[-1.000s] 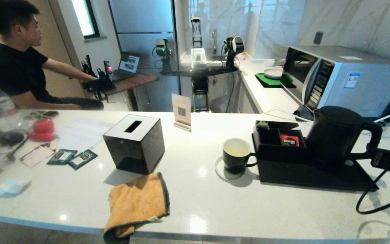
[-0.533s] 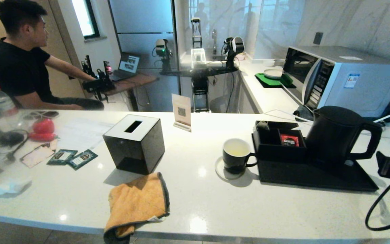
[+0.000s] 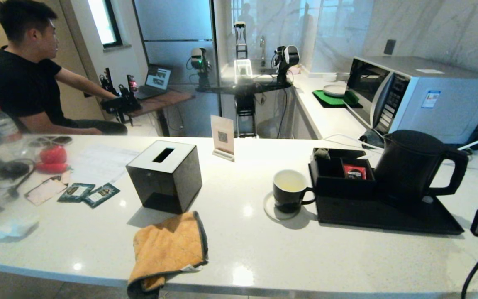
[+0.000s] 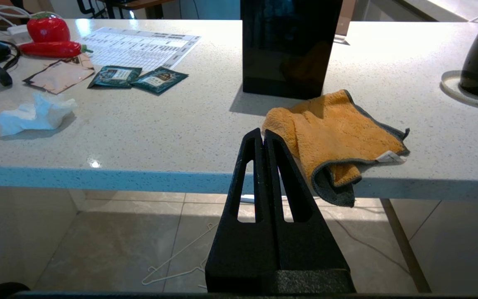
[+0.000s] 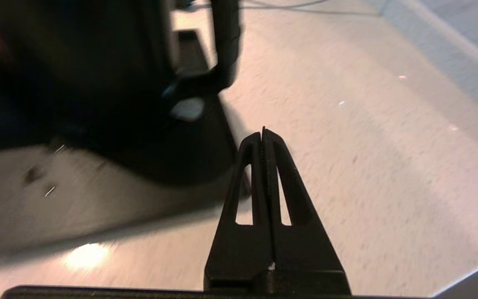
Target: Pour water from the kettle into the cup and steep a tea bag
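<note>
The kettle [image 3: 413, 166] stands upright on a black tray [image 3: 388, 220] on the white counter [image 3: 264, 249], at the right side, with its big handle pointing right. The cup [image 3: 289, 190] sits on a small white coaster [image 3: 272, 211] just left of the tray, and its handle points toward the tray. At the back of the tray is a black box [image 3: 338, 174] with a red sachet [image 3: 354, 171] in it. I cannot pick out the tea bag. The right gripper [image 5: 263, 133] is over the counter near the right end of the tray, close to the kettle's handle but not touching it. Its fingers are pressed together and hold nothing. In the head view only a dark bit of that arm shows at the right edge. The left gripper [image 4: 262, 133] waits above counter height in front of the counter edge, by an orange cloth [image 4: 334, 137] that hangs a little over the edge. Its fingers are pressed together too, with nothing in them. A black tissue box [image 3: 165, 174] stands behind the cloth. Two green packets [image 3: 89, 193] lie far to the left.
</note>
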